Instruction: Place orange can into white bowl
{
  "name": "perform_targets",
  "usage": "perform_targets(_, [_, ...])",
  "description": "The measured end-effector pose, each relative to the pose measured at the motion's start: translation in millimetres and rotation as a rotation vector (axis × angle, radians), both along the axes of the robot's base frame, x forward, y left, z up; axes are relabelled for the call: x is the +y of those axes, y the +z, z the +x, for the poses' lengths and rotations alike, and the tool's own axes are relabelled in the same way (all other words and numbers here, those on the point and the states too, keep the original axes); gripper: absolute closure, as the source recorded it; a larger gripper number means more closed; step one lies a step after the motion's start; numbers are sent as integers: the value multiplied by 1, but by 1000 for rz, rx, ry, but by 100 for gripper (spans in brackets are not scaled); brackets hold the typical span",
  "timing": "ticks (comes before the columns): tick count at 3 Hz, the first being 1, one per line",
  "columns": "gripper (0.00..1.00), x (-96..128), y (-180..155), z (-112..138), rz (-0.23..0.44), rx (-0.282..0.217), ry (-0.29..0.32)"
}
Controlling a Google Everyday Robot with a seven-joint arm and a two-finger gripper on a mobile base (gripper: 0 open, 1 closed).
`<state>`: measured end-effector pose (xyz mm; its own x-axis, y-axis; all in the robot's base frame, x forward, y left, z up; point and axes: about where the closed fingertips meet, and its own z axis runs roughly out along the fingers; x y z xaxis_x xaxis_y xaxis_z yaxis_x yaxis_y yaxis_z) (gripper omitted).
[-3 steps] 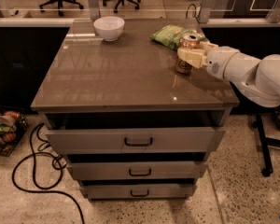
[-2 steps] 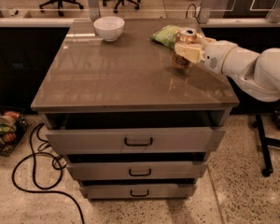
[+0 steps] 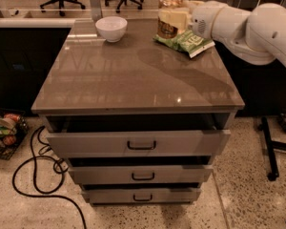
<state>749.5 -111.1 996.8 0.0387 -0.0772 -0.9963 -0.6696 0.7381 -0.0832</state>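
My gripper (image 3: 173,17) is shut on the orange can (image 3: 168,28) and holds it upright above the back right of the tabletop, over the green snack bag (image 3: 187,42). The can has a silver top and dark lettering. The white arm comes in from the right. The white bowl (image 3: 111,28) sits empty at the back left of the tabletop (image 3: 133,75), well to the left of the can.
The cabinet below has three drawers (image 3: 139,144), all slightly pulled out. A black cable (image 3: 33,175) lies on the floor at the left beside a basket of items (image 3: 4,132). Office chairs stand behind the table.
The gripper has lifted the orange can off the tabletop and carried it up and toward the back, above the green bag. The view has not shifted.
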Motion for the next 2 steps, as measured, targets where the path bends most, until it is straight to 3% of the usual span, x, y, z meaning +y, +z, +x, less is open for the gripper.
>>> perform_targets(1, [100, 33, 40, 34, 8, 3, -4])
perform_targets(2, [100, 69, 60, 70, 16, 34, -27])
